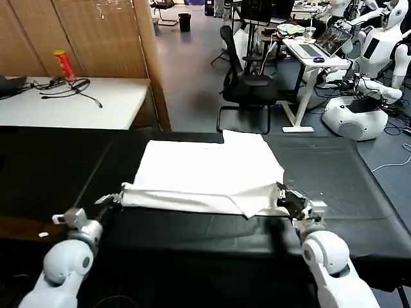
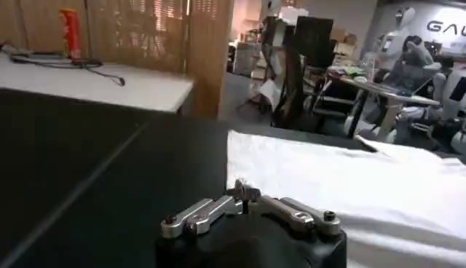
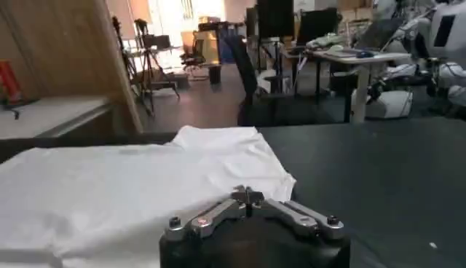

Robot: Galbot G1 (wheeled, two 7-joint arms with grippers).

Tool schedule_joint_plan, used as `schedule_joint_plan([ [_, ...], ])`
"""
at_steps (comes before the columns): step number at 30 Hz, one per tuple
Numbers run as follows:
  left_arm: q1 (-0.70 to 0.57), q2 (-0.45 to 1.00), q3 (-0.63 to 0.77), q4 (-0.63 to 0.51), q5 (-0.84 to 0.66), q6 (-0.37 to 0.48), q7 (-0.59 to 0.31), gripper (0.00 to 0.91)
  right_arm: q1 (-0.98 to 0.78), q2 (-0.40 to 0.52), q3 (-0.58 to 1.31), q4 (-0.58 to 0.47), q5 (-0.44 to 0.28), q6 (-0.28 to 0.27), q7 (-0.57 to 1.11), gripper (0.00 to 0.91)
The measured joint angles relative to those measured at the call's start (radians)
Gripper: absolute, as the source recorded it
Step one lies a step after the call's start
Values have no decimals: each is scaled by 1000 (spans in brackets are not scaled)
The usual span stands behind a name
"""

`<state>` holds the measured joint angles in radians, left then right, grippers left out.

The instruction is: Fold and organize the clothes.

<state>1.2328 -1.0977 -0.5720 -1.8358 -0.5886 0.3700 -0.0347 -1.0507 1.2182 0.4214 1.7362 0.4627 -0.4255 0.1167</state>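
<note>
A plain white T-shirt (image 1: 205,170) lies spread on the black table (image 1: 58,167), print hidden. Its near edge is raised into a thick fold (image 1: 192,200) that runs between my two grippers. My left gripper (image 1: 114,199) is at that fold's left end, jaws shut on the cloth, and appears in the left wrist view (image 2: 244,194) at the T-shirt's (image 2: 349,182) corner. At the fold's right end my right gripper (image 1: 283,194) is likewise shut on the cloth. The right wrist view has the right gripper (image 3: 247,195) with the T-shirt (image 3: 124,189) stretching away beyond it.
Black tabletop lies bare to the left and right (image 1: 334,173) of the shirt. Beyond the far edge stand an office chair (image 1: 247,86) and a white desk (image 1: 70,102) with a red can (image 1: 64,65) and cables. Another robot (image 1: 369,83) stands at the back right.
</note>
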Motion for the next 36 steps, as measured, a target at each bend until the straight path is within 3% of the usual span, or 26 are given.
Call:
schedule_joint_plan([
  [8, -72, 7, 42, 68, 35, -10, 4, 0, 65, 34, -9, -81, -5, 9, 1, 0],
  [16, -116, 1, 72, 121, 45, -9, 5, 0, 66, 37, 2, -84, 28, 7, -5, 0],
  [17, -120, -2, 75, 127, 47, -9, 4, 478, 63, 33, 5, -79, 33, -1, -13, 0],
  [18, -125, -5, 80, 131, 49, -8, 3, 878, 57, 27, 8, -72, 35, -11, -23, 371],
  [19, -129, -7, 83, 135, 51, -8, 2, 878, 50, 20, 11, -63, 36, -20, -31, 878],
  [26, -134, -10, 85, 141, 56, 8, -10, 878, -28, -41, 35, 46, 30, -120, -38, 878],
  [36, -75, 29, 36, 94, -25, 55, -4, 878, -193, -104, 97, 208, 49, -142, -46, 878],
])
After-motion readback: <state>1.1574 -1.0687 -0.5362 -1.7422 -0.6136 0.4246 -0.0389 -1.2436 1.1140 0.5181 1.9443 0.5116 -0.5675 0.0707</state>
